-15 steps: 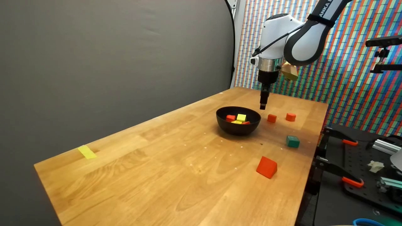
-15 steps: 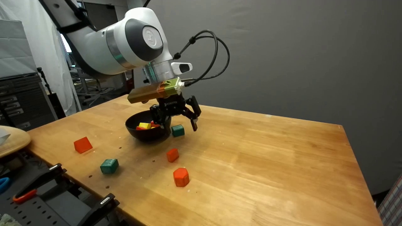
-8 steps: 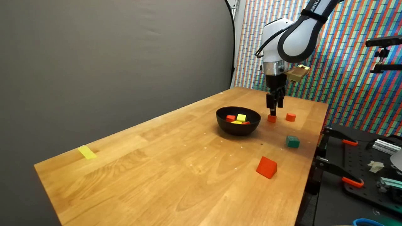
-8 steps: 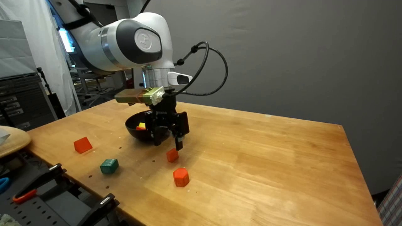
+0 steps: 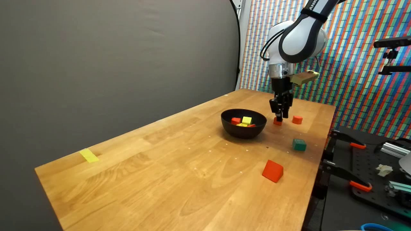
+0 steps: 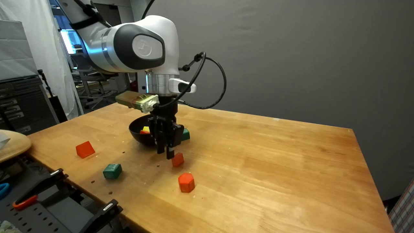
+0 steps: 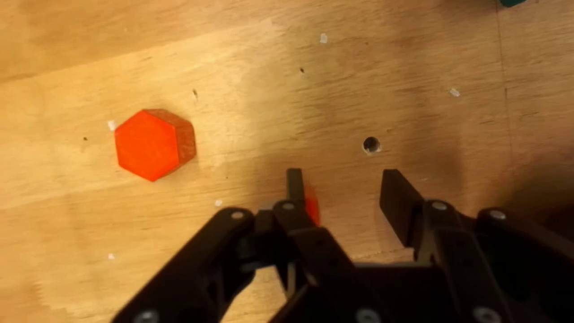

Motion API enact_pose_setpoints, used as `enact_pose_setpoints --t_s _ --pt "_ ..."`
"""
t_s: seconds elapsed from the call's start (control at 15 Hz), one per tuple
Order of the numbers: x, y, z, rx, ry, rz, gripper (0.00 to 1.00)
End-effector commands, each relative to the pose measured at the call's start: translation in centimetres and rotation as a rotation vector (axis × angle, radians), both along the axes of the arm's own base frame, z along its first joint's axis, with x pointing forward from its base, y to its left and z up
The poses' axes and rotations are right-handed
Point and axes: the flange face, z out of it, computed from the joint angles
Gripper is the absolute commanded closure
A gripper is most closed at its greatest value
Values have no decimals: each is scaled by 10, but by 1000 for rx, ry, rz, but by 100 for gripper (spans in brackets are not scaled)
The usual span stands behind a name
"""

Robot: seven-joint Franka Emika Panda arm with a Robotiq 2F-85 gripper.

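Hovering by the little red block (image 6: 178,160), with the gripper (image 7: 343,186) spread and holding nothing. Could knock it away by coming down with one finger (image 7: 294,185) on top.

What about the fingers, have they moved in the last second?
Yes: in an exterior view the fingers went down and rightward, judged against the black bowl.

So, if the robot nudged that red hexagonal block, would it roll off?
Probably not: the red hexagonal block rests with a six-sided face up, so a push would likely slide it along the table. Tipping seems unlikely too, as it looks hardly taller than wide in both exterior views. Its crisp edges suggest it is stiff.
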Motion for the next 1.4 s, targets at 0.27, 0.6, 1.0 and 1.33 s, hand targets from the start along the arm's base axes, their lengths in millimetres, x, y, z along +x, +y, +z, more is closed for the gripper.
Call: enact_pose_setpoints --t_s 0.27,0.6,1.0,1.33 --pt "4 4 -7 -8 -18 8 6" --pt "23 -6 -43 10 -62 -100 24" --pt "31 -14 -43 26 -110 -168 58" --pt "26 -22 -25 16 -153 -197 91"
